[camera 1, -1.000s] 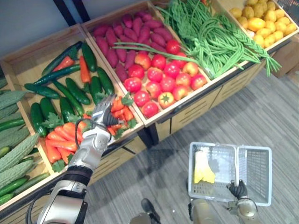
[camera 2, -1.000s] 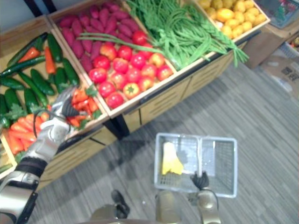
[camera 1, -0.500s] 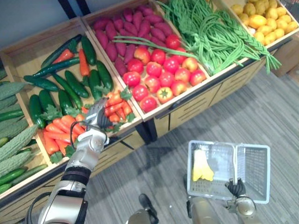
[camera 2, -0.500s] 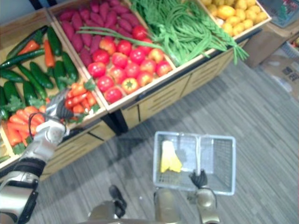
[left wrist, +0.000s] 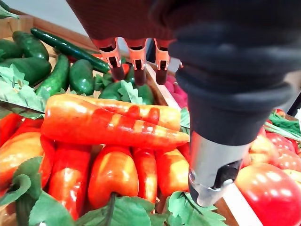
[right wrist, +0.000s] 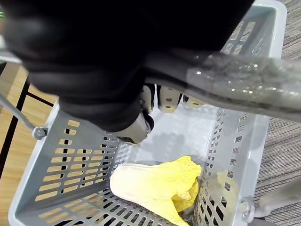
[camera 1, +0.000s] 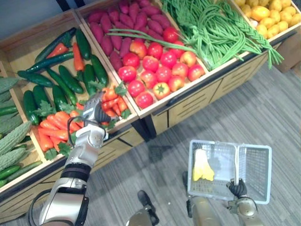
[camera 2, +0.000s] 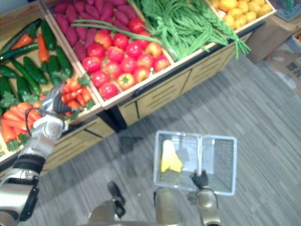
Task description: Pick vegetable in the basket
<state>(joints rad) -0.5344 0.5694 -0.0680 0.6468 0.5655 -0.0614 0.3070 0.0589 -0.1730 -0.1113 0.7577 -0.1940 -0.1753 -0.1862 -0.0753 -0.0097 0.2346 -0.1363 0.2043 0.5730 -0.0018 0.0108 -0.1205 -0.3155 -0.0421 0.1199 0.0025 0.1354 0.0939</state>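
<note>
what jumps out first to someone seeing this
Round red tomatoes sit in the middle wooden bin, and the left hand hangs open over the orange carrots in the bin to their left. Below, the right hand grips the handle of the grey plastic basket, a pale yellow cabbage inside.

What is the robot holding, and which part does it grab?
The right hand grips the grey basket by its handle. The left hand, open above the carrots, holds nothing.
</note>
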